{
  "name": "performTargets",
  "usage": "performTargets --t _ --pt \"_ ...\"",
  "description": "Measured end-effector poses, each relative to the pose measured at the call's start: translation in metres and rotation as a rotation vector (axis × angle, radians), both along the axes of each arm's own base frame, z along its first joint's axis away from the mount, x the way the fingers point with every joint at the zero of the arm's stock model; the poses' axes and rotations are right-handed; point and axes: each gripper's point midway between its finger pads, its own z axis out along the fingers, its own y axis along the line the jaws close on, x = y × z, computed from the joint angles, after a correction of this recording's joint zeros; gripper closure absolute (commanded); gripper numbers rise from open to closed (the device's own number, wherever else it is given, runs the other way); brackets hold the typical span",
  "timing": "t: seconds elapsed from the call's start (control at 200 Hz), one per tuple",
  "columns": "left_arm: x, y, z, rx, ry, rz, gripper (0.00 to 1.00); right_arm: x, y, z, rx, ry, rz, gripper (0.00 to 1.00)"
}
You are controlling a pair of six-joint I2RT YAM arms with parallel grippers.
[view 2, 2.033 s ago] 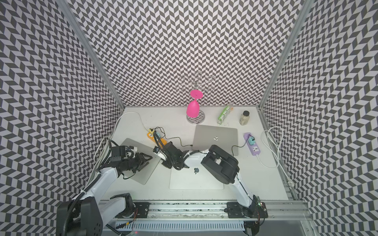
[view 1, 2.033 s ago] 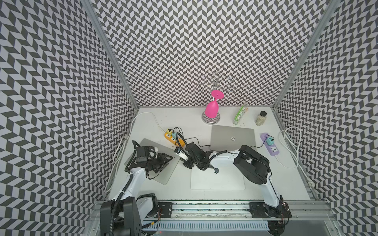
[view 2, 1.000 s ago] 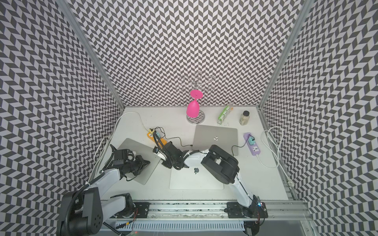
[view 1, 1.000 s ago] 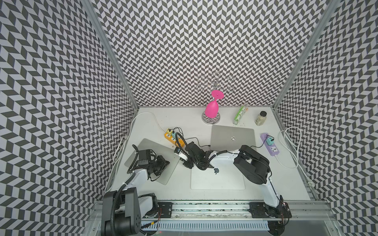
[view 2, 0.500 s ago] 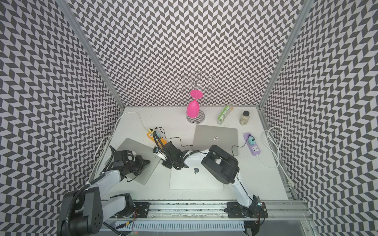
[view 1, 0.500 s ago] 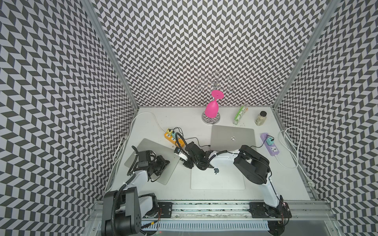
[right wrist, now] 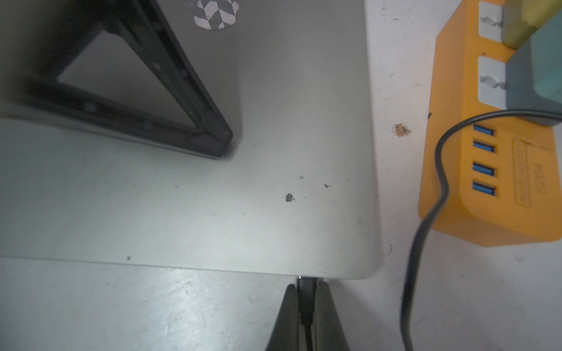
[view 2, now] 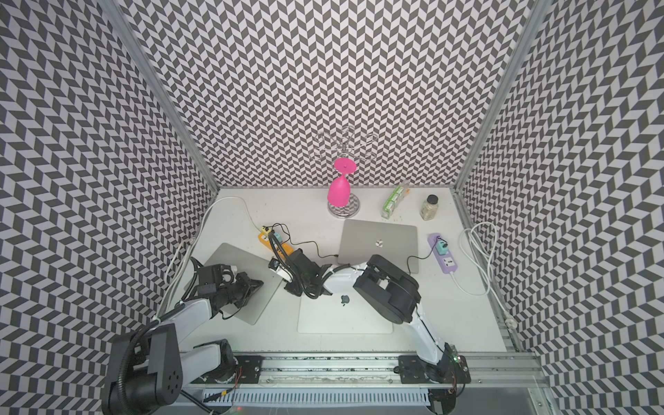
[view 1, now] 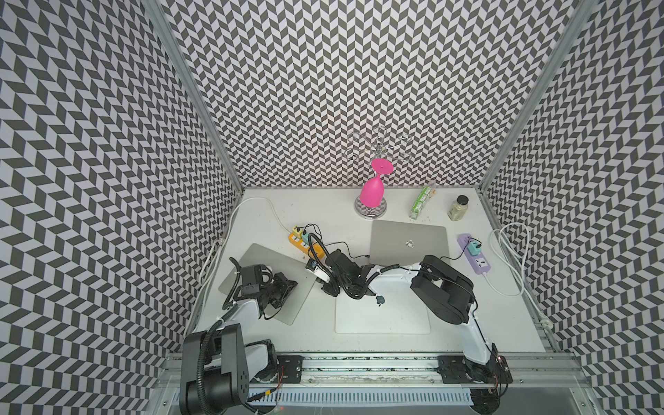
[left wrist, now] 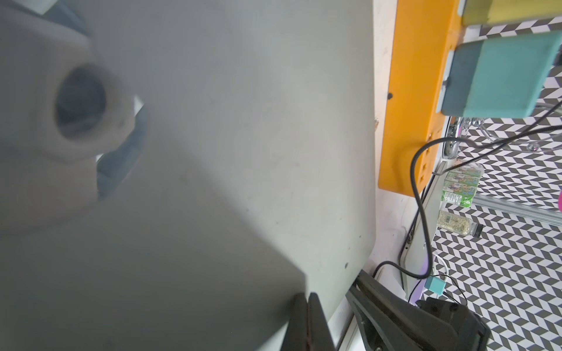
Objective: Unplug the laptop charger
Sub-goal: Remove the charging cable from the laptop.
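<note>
A closed grey laptop [view 1: 264,260] [right wrist: 213,197] lies at the table's left. The black charger plug [right wrist: 306,293] sits against its edge, near a corner, with a thin black cable trailing back from it. My right gripper [right wrist: 306,288] [view 1: 325,291] is shut on this plug, one finger on each side. My left gripper [left wrist: 308,301] [view 1: 293,285] is shut with nothing in it, and its tips rest on the laptop lid [left wrist: 243,152] close to that same corner. The left gripper's fingers [right wrist: 197,121] show on the lid in the right wrist view.
An orange power strip [view 1: 305,244] [right wrist: 486,182] with a teal adapter [left wrist: 501,76] lies just behind the grey laptop, and a black cable [right wrist: 425,228] loops past it. A silver laptop [view 1: 409,244], a white laptop [view 1: 381,319], a purple power strip [view 1: 476,255], a pink glass [view 1: 372,194], a green carton [view 1: 420,203] and a jar [view 1: 458,208] stand around.
The left arm shifted slightly toward the table's front on the grey laptop lid, then held still. The right arm and the plug have not visibly moved.
</note>
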Motion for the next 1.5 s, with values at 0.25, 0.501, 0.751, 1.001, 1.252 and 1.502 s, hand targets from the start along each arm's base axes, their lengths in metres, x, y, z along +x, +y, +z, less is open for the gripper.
performTargets --t 0.25,0.501,0.751,1.001,1.252,1.502 --pt "0.000 0.001 0.000 -0.007 0.000 0.002 1.00 -0.002 -0.003 0.000 0.004 0.022 0.026 0.97" --pt "0.001 0.000 0.000 -0.009 0.000 0.001 1.00 0.000 -0.003 0.001 -0.002 0.011 0.022 1.00" --pt "0.001 0.001 0.000 -0.011 -0.001 0.001 1.00 -0.004 -0.009 0.004 -0.017 0.000 0.029 1.00" --pt "0.001 0.001 0.000 -0.009 -0.002 0.000 1.00 -0.003 -0.010 0.010 -0.019 -0.023 0.039 1.00" --pt "0.001 0.002 0.001 -0.005 -0.005 -0.001 1.00 -0.006 -0.007 0.030 0.016 -0.035 0.057 0.98" --pt "0.002 0.003 0.002 -0.003 -0.001 0.001 1.00 -0.010 -0.011 0.031 0.016 -0.037 0.068 0.82"
